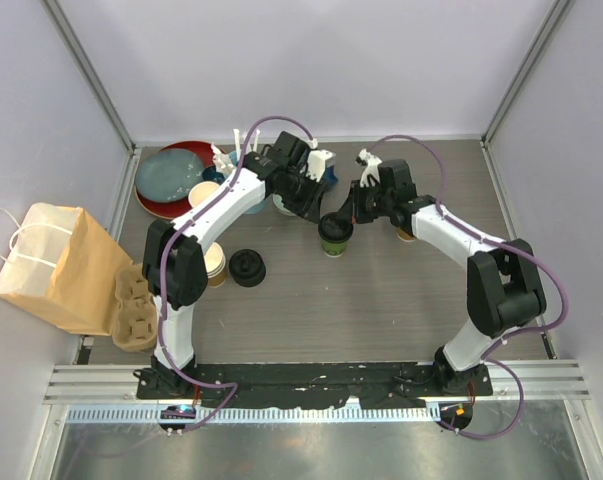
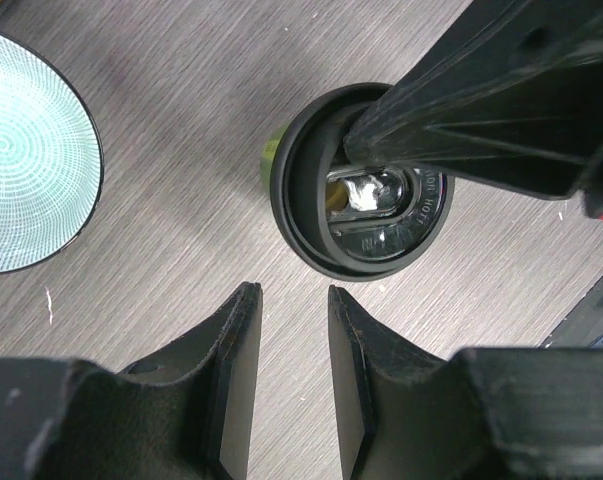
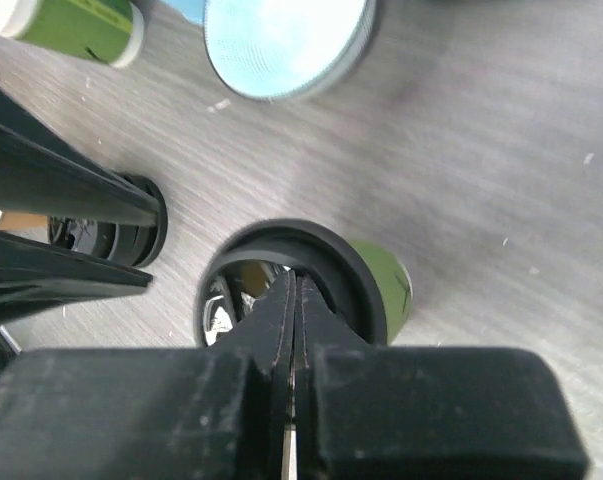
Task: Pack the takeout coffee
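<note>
The green-walled cup (image 1: 335,240) with a black lid (image 2: 361,195) stands upright mid-table; it also shows in the right wrist view (image 3: 381,285). My right gripper (image 1: 340,216) is shut, and its closed fingertips (image 3: 294,278) rest on top of the lid without holding anything. My left gripper (image 1: 303,198) is open and empty, just left of the cup; its jaws (image 2: 293,292) stand apart over bare table a short way from the lid. The brown-walled cup (image 1: 406,233) is mostly hidden under my right arm.
A paper bag (image 1: 51,265) and a cardboard cup carrier (image 1: 133,305) lie at the left. A stack of black lids (image 1: 248,267) and lidless cup stacks (image 1: 214,262) sit left of centre. Plates and a teal bowl (image 1: 176,172) stand back left.
</note>
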Robot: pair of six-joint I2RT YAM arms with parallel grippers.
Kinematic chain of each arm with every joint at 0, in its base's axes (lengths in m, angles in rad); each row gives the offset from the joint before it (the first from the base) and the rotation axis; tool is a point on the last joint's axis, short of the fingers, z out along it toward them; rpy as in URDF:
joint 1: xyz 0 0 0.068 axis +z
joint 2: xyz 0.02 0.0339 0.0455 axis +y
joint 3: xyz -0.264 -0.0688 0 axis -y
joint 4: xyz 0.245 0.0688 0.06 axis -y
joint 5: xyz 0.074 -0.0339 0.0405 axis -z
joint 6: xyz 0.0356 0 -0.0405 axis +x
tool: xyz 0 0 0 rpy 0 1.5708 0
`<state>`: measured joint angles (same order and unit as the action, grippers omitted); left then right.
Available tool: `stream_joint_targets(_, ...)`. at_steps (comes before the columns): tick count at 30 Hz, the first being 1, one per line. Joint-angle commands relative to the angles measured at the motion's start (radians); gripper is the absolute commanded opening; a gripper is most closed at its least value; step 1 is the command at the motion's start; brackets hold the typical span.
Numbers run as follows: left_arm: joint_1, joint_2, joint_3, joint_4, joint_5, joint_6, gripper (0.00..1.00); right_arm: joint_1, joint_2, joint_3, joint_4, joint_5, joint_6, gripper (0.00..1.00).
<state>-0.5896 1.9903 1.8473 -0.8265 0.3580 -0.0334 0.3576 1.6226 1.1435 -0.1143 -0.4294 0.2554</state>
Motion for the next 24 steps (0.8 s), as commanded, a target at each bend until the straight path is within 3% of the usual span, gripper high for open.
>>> stream_joint_targets(1,0.004,-0.045,0.042,-0.005,-0.001,0.020,0.37,0.000,-0.018,-0.027,0.033,0.017,0.008,0.01)
stream_joint_targets(11,0.010,-0.062,0.075,-0.029,-0.008,0.030,0.36,0.030,-0.089,0.148,-0.122,0.051,-0.094,0.03)
stream_joint_targets(14,0.025,-0.077,0.072,-0.043,-0.008,0.053,0.37,0.041,-0.121,0.151,-0.177,-0.014,-0.211,0.23)
stream_joint_targets(16,0.037,-0.100,0.061,-0.054,-0.005,0.061,0.42,0.073,-0.144,0.136,-0.252,-0.028,-0.372,0.46)
stream_joint_targets(18,0.060,-0.123,0.040,-0.060,0.004,0.076,0.49,0.124,-0.171,0.119,-0.298,-0.032,-0.486,0.54)
stream_joint_targets(24,0.125,-0.218,-0.014,-0.083,0.025,0.122,0.59,0.169,-0.161,0.084,-0.282,0.058,-0.640,0.50)
